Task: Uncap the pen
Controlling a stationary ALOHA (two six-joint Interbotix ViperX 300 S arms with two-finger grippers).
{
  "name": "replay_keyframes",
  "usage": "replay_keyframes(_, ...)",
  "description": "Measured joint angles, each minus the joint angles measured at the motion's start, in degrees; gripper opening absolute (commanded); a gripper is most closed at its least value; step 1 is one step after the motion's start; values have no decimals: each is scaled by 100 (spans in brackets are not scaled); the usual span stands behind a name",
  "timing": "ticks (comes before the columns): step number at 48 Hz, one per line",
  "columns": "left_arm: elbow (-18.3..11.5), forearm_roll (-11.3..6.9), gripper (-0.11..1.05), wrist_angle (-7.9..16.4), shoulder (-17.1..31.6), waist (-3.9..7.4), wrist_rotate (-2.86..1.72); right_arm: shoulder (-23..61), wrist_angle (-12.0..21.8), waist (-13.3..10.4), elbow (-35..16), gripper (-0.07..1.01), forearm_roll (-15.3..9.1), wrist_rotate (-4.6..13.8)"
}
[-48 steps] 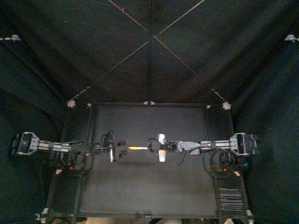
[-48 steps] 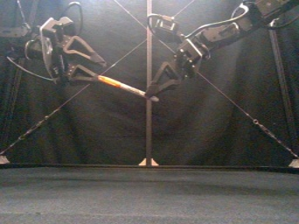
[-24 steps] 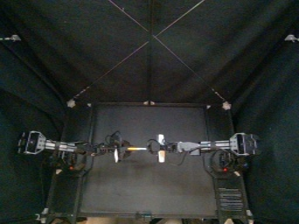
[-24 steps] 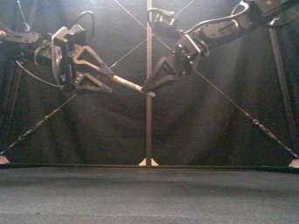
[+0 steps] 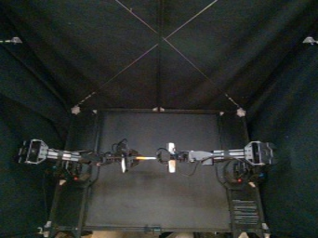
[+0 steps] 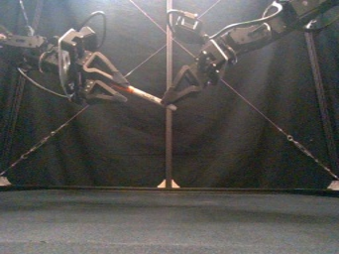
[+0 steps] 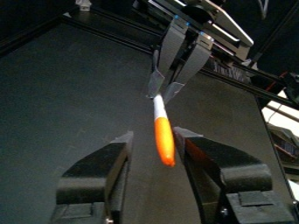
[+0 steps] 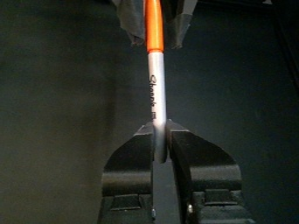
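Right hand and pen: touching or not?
Touching. The right wrist view shows the right hand shut on the pen, with both jaws pressed against its grey barrel and no gap on either side.

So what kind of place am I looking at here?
Probably a robotics lab test booth: black curtains enclose a small black table, and above it the right gripper is shut on a marker pen, with the left gripper at its orange cap.
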Motion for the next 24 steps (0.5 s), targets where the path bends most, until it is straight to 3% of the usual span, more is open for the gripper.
replay_keyframes(12, 0, 0, 39, 0, -18, 0, 0, 0, 0, -9, 9, 42, 0, 0)
replay_keyframes(24, 70, 53, 37, -9, -176, -26, 18, -158, -62, -9, 202, 42, 0, 0)
